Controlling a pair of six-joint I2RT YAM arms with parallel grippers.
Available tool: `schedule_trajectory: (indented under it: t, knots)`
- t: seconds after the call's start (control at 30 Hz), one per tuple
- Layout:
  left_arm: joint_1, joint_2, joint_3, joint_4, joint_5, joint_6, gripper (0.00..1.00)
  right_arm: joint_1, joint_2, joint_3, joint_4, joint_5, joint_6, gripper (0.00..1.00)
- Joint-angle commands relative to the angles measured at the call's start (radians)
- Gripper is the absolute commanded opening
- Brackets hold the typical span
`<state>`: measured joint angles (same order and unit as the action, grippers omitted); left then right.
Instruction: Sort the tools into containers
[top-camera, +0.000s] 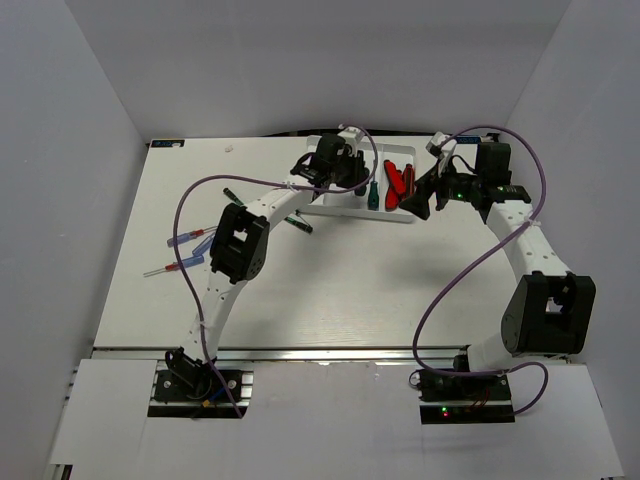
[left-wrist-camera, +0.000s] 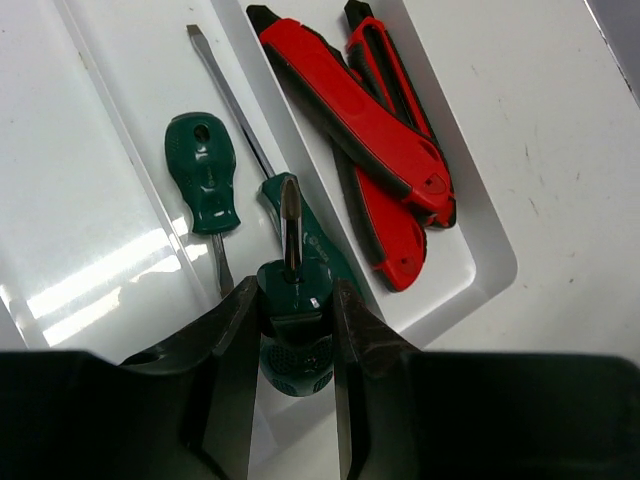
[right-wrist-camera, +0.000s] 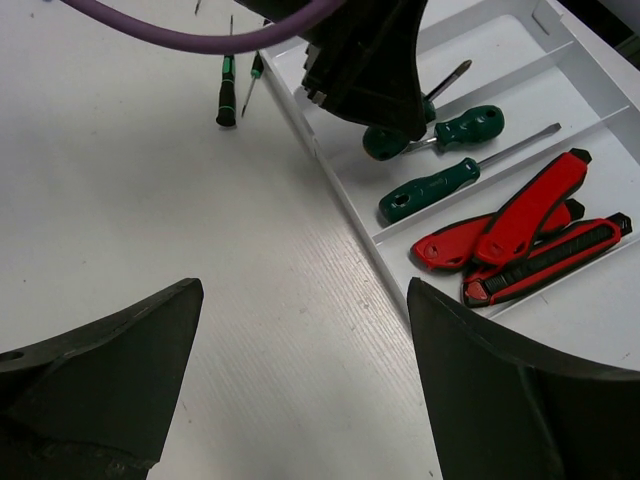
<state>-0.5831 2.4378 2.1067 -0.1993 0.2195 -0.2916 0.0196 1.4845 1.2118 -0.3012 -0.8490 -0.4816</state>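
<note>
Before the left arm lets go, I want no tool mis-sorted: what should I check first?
1. Grip of left claw on held screwdriver: ok, shut on its handle.
2. Compartment beneath it holds green screwdrivers: ok, same kind.
3. The utility knives are kept apart: ok, in the end compartment.
4. Height of the held tool above the tray: cannot tell.
5. The right claw is out of the way: ok, open and empty over the table.
6. All tools sorted: not ok, small loose screwdrivers lie outside the tray.

place: robotics lab | evidence: plain white walls, white table
</note>
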Motion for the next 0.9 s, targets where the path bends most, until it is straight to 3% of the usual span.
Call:
schedule_trajectory:
  t: [0.0, 0.13, 0.5, 0.7, 0.87]
  knots:
    - [-0.009, -0.017, 0.072, 0.078, -0.012, 0.019, 0.27, -0.006, -0.023, -0.008, -0.009, -0.041, -0.008, 0.89]
    - [-0.014, -0.005, 0.065, 0.078, -0.023, 0.011, 0.32, -0.006, -0.015, -0.012, -0.006, -0.047, -0.003, 0.9]
    - [-0.021, -0.043, 0.018, 0.074, -0.048, 0.005, 0.62, -0.004, -0.01, -0.014, -0.03, -0.053, -0.022, 0.89]
    - [-0.021, -0.101, -0.01, 0.061, -0.061, 0.002, 0.63, 0.005, -0.001, 0.0, -0.049, -0.064, -0.046, 0.89]
    - [0.002, -0.265, -0.15, 0.057, -0.095, -0.001, 0.63, 0.032, 0.033, 0.041, -0.163, -0.131, -0.169, 0.89]
